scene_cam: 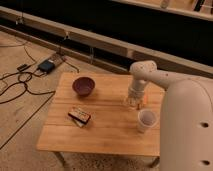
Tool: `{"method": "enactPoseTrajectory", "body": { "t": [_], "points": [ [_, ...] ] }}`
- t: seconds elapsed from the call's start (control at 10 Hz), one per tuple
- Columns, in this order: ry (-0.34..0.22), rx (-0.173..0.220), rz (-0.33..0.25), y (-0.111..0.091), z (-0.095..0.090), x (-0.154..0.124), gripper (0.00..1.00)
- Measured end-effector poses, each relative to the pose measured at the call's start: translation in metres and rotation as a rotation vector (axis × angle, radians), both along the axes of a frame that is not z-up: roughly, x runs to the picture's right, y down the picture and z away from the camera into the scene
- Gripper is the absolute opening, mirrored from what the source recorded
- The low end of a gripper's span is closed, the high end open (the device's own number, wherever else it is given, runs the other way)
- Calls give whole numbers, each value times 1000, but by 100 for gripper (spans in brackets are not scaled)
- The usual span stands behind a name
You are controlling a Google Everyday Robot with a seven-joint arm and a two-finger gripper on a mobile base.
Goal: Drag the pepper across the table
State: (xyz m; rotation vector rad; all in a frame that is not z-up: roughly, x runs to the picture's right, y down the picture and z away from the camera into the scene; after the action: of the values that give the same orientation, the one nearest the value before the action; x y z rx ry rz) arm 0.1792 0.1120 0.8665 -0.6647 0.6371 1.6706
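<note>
Approach step, I judge. Gripper (132, 103) low over table (105, 136), just behind white cup (146, 120), fingers spread, gripping nothing I can see. Pepper (143, 102) also just behind cup, beside gripper. Next: close on pepper, drag clear of cup.
</note>
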Motion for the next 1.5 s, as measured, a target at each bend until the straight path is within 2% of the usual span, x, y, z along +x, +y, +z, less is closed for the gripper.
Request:
{"method": "enactPoseTrajectory", "body": {
  "t": [0.4,0.7,0.9,1.5],
  "points": [
    [29,41,1,6,3,16,65],
    [32,93,-50,4,11,17,65],
    [33,112,-71,4,16,17,65],
    [46,115,-67,14,27,28,65]
  ]
}}
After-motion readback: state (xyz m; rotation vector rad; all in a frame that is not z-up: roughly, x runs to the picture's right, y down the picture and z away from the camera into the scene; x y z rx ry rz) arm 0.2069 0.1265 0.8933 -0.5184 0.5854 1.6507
